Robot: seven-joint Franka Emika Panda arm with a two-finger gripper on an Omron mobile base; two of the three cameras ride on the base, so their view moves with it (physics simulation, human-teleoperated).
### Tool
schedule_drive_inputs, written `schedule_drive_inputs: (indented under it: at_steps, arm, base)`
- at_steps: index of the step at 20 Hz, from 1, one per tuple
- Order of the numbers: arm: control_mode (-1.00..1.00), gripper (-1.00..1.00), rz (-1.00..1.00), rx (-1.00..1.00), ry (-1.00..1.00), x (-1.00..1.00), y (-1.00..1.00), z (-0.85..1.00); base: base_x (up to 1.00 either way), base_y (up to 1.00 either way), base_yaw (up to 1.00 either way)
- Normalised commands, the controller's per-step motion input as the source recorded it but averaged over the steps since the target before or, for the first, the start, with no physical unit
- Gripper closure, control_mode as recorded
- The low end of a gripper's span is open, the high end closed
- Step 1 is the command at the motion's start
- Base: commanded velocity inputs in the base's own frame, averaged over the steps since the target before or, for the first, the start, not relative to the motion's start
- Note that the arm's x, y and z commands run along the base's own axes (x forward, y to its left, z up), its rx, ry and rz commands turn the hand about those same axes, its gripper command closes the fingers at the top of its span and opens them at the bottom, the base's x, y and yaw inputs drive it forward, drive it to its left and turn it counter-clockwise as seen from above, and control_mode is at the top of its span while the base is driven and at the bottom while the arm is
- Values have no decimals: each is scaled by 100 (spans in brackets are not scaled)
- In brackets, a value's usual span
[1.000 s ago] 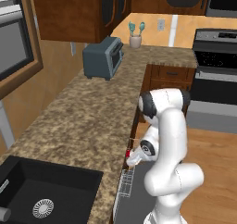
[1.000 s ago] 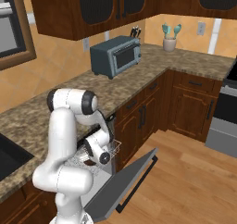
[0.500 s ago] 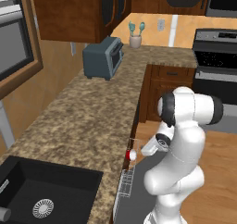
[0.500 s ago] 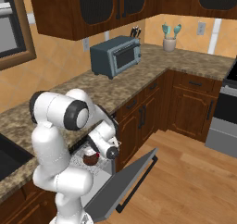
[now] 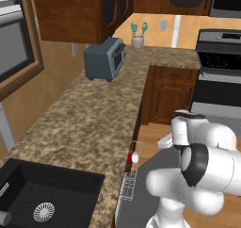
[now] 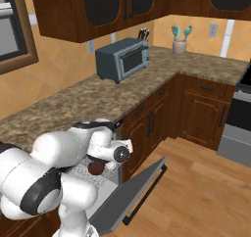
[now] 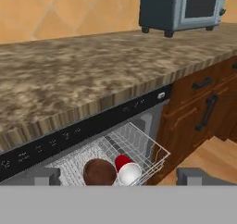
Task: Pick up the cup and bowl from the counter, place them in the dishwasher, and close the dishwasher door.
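In the hand view the dark brown bowl (image 7: pixel 99 171) and the red cup (image 7: pixel 126 168) sit side by side in the dishwasher's white wire rack (image 7: pixel 147 149). The cup lies tipped, with its white inside facing me. My gripper (image 7: pixel 120 177) is open, its two fingertips (image 7: pixel 46 176) wide apart with nothing between them, drawn back from the rack. The dishwasher door (image 6: pixel 128 194) hangs open, tilted down toward the floor. The cup (image 5: pixel 133 157) peeks out under the counter (image 5: pixel 89 123) edge, and the bowl (image 6: pixel 96 168) shows in the rack beside my arm.
A blue-grey toaster oven (image 6: pixel 122 59) stands on the counter, with a beige utensil holder (image 6: pixel 180 46) in the far corner. A black sink (image 5: pixel 42 199) is at the near left, a steel range (image 5: pixel 219 81) at the right. Wooden cabinets (image 6: pixel 201 111) border the wood floor.
My arm has swung round above the dishwasher and the hand has pulled back from the rack. The cup and bowl stay in the rack. The door is still open.
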Motion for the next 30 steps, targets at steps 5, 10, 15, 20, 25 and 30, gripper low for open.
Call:
schedule_drive_inputs:
  at_steps: [5, 10, 15, 20, 25, 30]
  arm:
    - [-100, -100, -9, 11, 27, -22, -49, 96]
    - [-100, -100, -11, 37, 10, -73, -66, 12]
    - [-100, -100, -7, 52, 12, -53, -62, 1]
    - [-100, -100, -5, 40, 45, -28, -76, 2]
    - [-100, -100, -2, 46, 24, -50, -45, -21]
    - [-100, -100, -1, 46, -1, -15, -26, -75]
  base:
    - [0, 0, 0]
    - [0, 0, 0]
    - [0, 0, 0]
    - [0, 0, 0]
    - [0, 0, 0]
    - [0, 0, 0]
